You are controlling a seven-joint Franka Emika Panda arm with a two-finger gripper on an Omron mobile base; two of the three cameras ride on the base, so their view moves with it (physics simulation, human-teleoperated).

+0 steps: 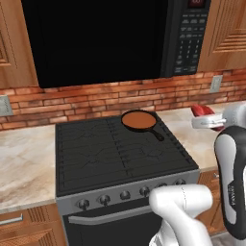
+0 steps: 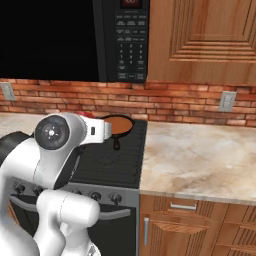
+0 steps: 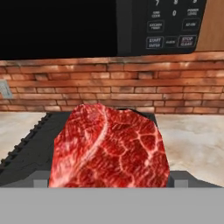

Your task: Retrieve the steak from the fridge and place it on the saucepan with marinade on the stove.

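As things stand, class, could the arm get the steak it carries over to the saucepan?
Probably yes: the steak is held up in front of the stove, and nothing stands between it and the saucepan at the back.

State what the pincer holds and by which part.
The steak, held in the pincer in front of the stove; the gripped part cannot be told.

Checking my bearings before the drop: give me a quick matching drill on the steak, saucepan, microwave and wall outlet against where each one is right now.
Things:
1. steak
2. saucepan
3. microwave
4. wall outlet

Places:
A. on the brick wall above the counter right of the stove
B. mounted above the stove
C. held up in the air at the gripper, in front of the stove
D. on the stove's back right burner, filled with marinade

Pairs: 1-C, 2-D, 3-B, 4-A
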